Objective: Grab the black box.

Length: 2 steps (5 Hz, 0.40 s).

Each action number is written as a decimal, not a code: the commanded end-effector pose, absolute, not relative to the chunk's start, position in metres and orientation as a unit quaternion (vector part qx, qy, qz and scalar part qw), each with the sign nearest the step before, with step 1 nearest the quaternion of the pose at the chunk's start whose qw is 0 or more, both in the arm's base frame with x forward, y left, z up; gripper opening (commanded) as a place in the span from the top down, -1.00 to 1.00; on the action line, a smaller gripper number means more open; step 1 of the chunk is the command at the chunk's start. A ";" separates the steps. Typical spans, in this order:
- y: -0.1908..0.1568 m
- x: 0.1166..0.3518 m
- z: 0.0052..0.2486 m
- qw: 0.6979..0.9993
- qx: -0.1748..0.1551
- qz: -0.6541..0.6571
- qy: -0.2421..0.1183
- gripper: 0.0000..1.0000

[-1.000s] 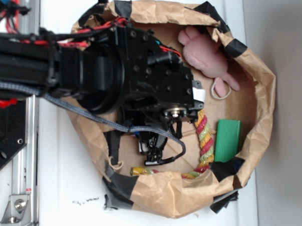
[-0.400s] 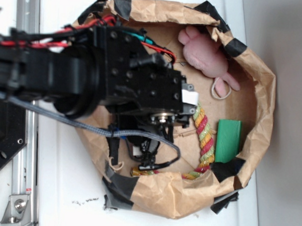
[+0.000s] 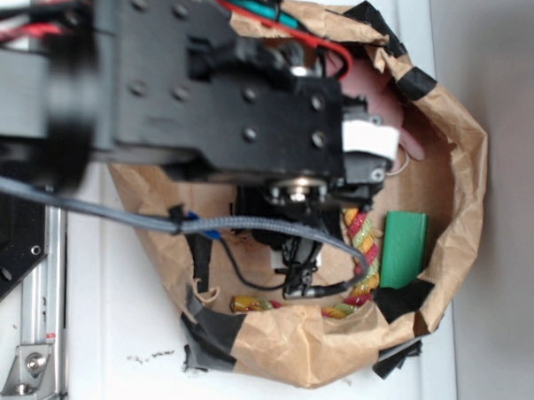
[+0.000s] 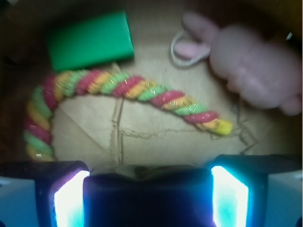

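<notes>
Arm has lifted toward the exterior camera since a second ago; gripper (image 4: 150,191) pads clamp the black box (image 4: 149,196) between them, so grab looks done.

**Two views: one overhead, one between the fingers**

The scene is being viewed from above by the exterior camera, with the brown paper nest (image 3: 463,173) largely being blocked by the close, blurred arm (image 3: 210,91). The nest floor is being viewed at close range by the wrist camera. The green block (image 3: 403,248) (image 4: 90,40) and twisted rope (image 3: 361,248) (image 4: 142,92) are being shared by both views.
</notes>
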<state>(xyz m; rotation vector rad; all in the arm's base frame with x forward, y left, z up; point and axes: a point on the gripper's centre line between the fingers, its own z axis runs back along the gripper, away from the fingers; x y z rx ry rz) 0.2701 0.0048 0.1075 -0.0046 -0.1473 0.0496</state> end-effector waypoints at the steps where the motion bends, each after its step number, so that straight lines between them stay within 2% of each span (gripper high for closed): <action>1: 0.019 0.272 0.138 0.994 0.016 0.035 -0.101 1.00; 2: 0.024 0.266 0.138 0.997 0.015 0.049 -0.053 1.00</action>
